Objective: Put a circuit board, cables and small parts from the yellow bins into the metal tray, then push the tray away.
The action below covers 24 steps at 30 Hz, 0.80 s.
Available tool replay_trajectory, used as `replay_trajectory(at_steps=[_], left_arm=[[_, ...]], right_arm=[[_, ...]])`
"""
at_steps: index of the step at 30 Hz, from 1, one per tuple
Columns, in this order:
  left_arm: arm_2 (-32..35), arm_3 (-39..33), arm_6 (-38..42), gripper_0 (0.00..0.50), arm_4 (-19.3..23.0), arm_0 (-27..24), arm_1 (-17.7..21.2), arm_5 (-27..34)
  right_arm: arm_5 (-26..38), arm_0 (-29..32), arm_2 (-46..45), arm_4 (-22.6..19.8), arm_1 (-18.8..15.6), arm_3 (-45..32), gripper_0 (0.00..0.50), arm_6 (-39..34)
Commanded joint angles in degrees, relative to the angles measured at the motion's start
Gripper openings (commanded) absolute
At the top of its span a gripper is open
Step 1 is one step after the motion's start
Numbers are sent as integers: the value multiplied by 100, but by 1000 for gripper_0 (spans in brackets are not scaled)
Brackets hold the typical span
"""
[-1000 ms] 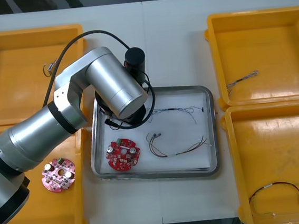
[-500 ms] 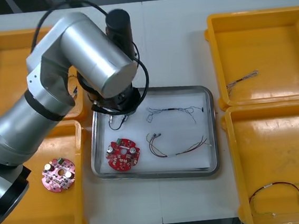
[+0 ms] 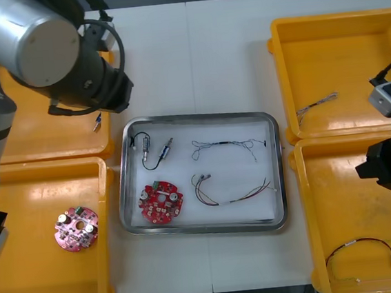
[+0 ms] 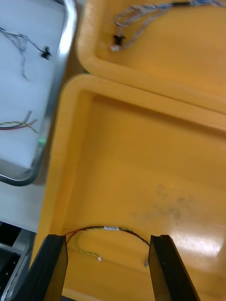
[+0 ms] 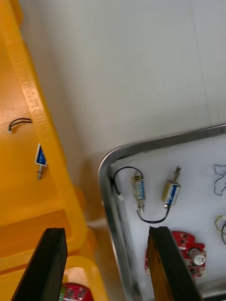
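both grippers released, metal tray [image 3: 193, 117] loaded
left gripper [image 5: 106, 230] hangs empty near the tray's far left corner; right gripper [image 4: 107, 237] hovers over a yellow bin [image 4: 141, 155] — circuit board [image 3: 160, 201], cables [image 3: 226, 145] and small metal parts [image 3: 166, 148] lie in the tray.

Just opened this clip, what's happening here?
Nothing is held right now. The shiny metal tray already holds a round red circuit board, two small metal parts on a black cable, and thin cables. The left gripper hovers open between the far left yellow bin and the tray's corner. The right gripper hangs open over the near right yellow bin, above a red and yellow cable lying there, probably the next pick.
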Motion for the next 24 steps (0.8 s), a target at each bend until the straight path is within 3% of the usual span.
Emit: replay_trajectory(at_steps=[1,11,17,24], left_arm=[[626,-555,-1088,497,248,567,536,40],[1848,-1100,-1519,497,846,1587,1151,40],[2490,-1241,-1545,497,1259,2211,1441,40],[2982,-1250,-1589,497,1391,2738,1538,40]], right_arm=[[15,-755,621,-126,-181,-370,500,300],[15,-1669,1905,-64,-163,-634,500,1346],[-34,-1986,2599,270,-84,-537,500,2040],[-87,-2636,3671,859,118,-432,500,2761]])
